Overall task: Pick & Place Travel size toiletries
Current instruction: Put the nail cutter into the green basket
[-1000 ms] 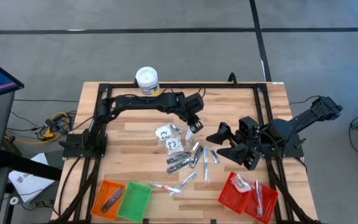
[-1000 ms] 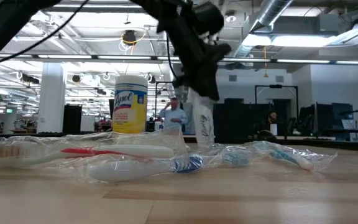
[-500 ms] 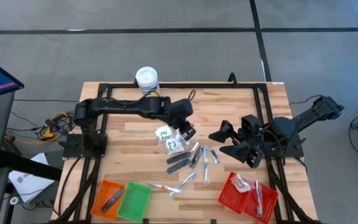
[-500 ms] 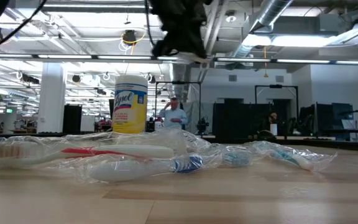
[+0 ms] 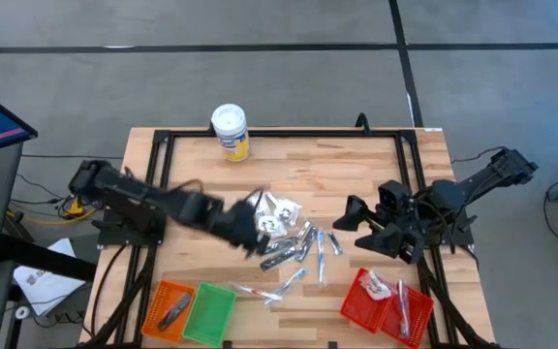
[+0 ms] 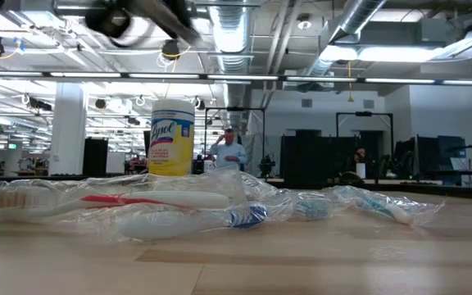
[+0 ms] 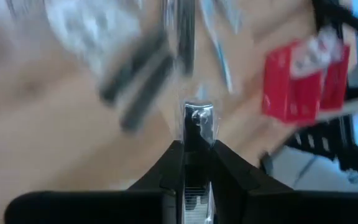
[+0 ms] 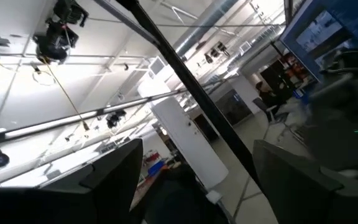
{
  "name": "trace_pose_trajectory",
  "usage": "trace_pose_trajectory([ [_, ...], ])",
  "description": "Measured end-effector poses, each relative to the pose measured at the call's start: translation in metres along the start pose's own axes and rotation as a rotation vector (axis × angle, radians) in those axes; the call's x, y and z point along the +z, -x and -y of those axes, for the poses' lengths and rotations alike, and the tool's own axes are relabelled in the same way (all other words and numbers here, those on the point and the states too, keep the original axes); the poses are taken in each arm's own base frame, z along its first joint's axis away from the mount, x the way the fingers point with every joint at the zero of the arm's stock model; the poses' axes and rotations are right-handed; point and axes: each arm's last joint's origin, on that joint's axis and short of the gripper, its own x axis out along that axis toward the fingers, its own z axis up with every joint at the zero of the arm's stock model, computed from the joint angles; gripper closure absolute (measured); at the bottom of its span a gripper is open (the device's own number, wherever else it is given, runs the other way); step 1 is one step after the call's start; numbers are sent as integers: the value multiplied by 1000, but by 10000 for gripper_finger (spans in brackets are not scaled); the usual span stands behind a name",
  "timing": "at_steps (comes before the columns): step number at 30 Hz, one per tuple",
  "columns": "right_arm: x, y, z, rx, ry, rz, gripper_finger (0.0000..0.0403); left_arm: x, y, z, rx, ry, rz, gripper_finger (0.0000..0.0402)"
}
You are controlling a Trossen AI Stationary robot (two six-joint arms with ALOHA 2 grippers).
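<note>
Along the table's near edge I see the red basket (image 5: 384,301) with wrapped sticks inside, the orange basket (image 5: 170,305) holding a dark item, and the green basket (image 5: 210,312) beside it. Between them and the Lysol canister (image 5: 230,129) lies the toiletries pile (image 5: 289,237). My left gripper (image 5: 256,236) sits at the pile's canister-side edge, fingers (image 7: 166,177) pinching a small clear-wrapped item (image 7: 199,121). My right gripper (image 5: 358,225) waits above the red basket, fingers spread.
</note>
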Motion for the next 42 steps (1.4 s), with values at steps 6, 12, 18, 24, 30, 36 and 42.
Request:
trace_pose_trajectory([
  [6, -5, 0, 0, -10, -2, -33, 106, -76, 6, -2, 18, 178, -103, 361],
  [12, -3, -1, 2, -23, 9, -11, 106, -128, -3, -8, 86, 289, -116, 361],
  [18, -2, -1, 3, -25, 7, -5, 106, -166, -33, -19, 249, 309, -214, 361],
  [24, -4, -1, 1, -17, 5, -12, 106, -181, -56, -29, 359, 293, -221, 361],
  [30, -5, -1, 2, -25, 8, -25, 106, -185, -79, -39, 453, 255, -186, 361],
  [36, -6, -1, 2, -19, 2, -32, 106, -188, -86, -45, 511, 250, -194, 322],
  [42, -8, -1, 0, -11, -4, -43, 106, -187, -82, -43, 506, 250, -209, 266],
])
